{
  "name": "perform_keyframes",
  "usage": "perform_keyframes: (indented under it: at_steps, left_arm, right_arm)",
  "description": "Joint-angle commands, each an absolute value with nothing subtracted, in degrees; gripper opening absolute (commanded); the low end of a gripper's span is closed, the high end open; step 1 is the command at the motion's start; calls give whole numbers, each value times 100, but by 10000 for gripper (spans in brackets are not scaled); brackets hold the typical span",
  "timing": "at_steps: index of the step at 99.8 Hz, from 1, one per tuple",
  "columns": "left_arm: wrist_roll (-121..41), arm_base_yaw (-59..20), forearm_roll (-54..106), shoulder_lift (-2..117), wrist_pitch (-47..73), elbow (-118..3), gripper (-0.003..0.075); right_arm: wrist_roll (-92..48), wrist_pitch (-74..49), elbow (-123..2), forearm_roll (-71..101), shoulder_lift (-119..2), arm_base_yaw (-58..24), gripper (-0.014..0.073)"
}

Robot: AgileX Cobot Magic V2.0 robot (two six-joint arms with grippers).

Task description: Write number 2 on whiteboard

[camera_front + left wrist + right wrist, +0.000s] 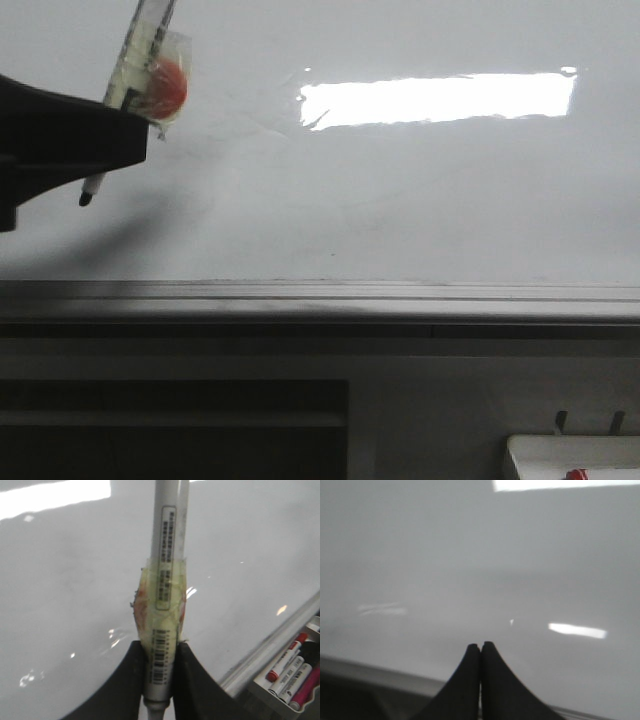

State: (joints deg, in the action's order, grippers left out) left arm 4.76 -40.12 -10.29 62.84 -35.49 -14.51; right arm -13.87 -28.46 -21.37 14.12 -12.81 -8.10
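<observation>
Front view gives me mostly the whiteboard (400, 200), a glossy white sheet with faint grey smudges and a bright rectangular light reflection (437, 99) high on its right half. No number 2 shows on it; the board looks unmarked in all three views. Along the whiteboard's lower edge runs its grey metal rail (320, 297), and under that rail sit darker panels and a shadowed opening. Below the rail's right end a small white tray (570, 455) peeks in with a red bit on it. My left gripper (159, 677) is closed on a white marker (167, 580), its barrel wrapped in yellowish tape with an orange-red patch, barcode label facing the wrist camera. Against the whiteboard's left side the marker stands tilted, its dark tip (86, 198) close to the surface; I cannot tell whether it touches. Beside the rail, the left wrist view catches a tray of spare markers (290, 672), red and pink among them. My right gripper (480, 652) faces the whiteboard above the rail, fingers pressed together, holding nothing.
</observation>
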Motion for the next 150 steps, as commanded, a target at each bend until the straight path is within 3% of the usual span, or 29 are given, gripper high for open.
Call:
perform_keyframes:
  at_steps: [1,12,19,31,36,73,120,137,145,150]
  left_arm:
    - [512,-4036,-1877,5934,-3840,-1587,-20]
    - [512,-4036,-3245,5739,-3829,-1587,-20]
    - [635,-4036,-3789,5702,-3829,-1587,-20]
    - [812,-4036,-3930,5704,-3879,-1587,-20]
    - [812,-4036,-4012,5704,-3877,-1587,-20]
    - [812,-4036,-4591,5704,-3788,-1587,-20]
    - [812,-4036,-4591,5704,-3647,-1587,-20]
    - [812,-4036,-4591,5704,-3645,-1587,-20]
    - [812,-4036,-4591,5704,-3657,-1587,-20]
    - [812,-4036,-4591,5704,-3657,-1587,-20]
  right_arm:
    - [-3019,-2906,-2443,2964,-1625,-1246,-60]
    - [-4358,-2939,-2452,4434,-1982,-1847,-27]
    - [-5104,-2923,-2452,5186,-2213,-2152,90]
    - [-5714,-2923,-2466,5865,-2648,-2573,365]
    - [-5905,-2923,-2505,5865,-2846,-2721,413]
    - [-7238,-2882,-3451,5865,-4097,-3408,377]
    - [-7260,-2153,-4267,5865,-5655,-4807,377]
    - [-7260,-1867,-4386,5865,-6050,-4945,374]
    - [-7260,-1792,-4386,5865,-6168,-4945,303]
    - [-7250,-1776,-4386,5873,-6195,-4945,181]
